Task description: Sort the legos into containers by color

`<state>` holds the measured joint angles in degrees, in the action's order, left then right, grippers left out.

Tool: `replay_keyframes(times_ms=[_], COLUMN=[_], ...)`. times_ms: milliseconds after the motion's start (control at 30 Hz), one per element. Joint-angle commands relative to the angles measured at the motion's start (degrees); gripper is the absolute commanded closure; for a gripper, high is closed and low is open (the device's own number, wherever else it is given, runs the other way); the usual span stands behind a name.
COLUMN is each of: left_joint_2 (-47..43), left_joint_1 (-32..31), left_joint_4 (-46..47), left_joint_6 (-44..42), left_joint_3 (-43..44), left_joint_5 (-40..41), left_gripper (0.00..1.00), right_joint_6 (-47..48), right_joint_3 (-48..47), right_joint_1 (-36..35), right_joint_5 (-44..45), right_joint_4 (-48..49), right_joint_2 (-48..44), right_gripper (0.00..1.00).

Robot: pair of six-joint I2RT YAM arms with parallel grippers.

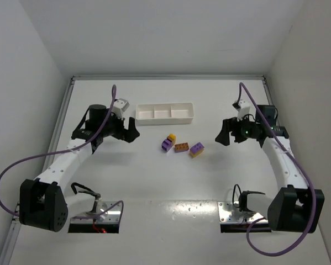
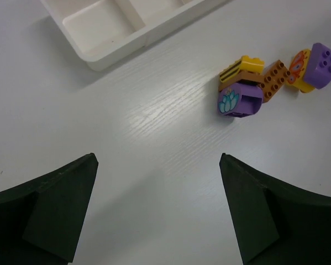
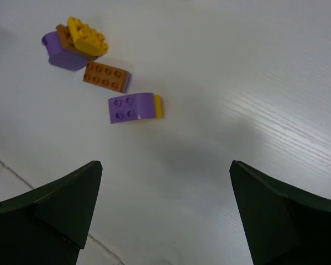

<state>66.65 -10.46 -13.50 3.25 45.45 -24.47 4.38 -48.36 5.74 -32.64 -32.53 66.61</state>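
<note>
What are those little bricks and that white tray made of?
The bricks look like hard moulded plastic, slightly glossy: crisp studs and saturated colours. The white tray seems plastic too: smooth, thin walls, rounded corners; I cannot be sure.

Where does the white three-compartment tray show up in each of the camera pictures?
Top external: the white tray lies at the upper centre of the picture.
Left wrist: the tray crosses the top left corner, partly cut off by the edge.
Right wrist: not in it.
Shared landmark: the flat orange brick shows in all three views.
</note>
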Motion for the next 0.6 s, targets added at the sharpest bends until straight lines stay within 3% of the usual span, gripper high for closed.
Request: replay_keyframes(times_ms=[0,133,300,400,567], left_joint_2=[0.23,2.24,7.07,9.54,15.77], left_joint_1=[-0.44,-0.44,-0.44,-0.44,-0.44], left_joint_4=[-0.12,-3.10,-5.48,-6.19,-8.38], left_joint_6=[-3.93,-6.93,-8.17,-8.17,-8.69], left_joint_3=[0.87,2.80,6.22,7.89,12.10], left_joint_5=[-6.02,-11.55,-14.72,-15.26,-16.66], left_gripper=[0.00,0.00,0.00,0.00,0.00], right_joint_6=[8.43,27.81,44.17,52.71,60.56], right_joint_3=[-2.26,-7.00,-10.44,-13.16,-15.54], right_joint_1=[-1.42,-4.58,-7.75,-10.56,-14.70], right_joint_5=[-8.83,-13.05,-9.73,-6.56,-3.84], right_joint_4=[-3.23,-13.40,-19.83,-23.00,-23.99], right_joint_2=[0.63,3.78,6.95,8.71,13.10], right_gripper=[0.00,0.05,0.08,0.22,0.22])
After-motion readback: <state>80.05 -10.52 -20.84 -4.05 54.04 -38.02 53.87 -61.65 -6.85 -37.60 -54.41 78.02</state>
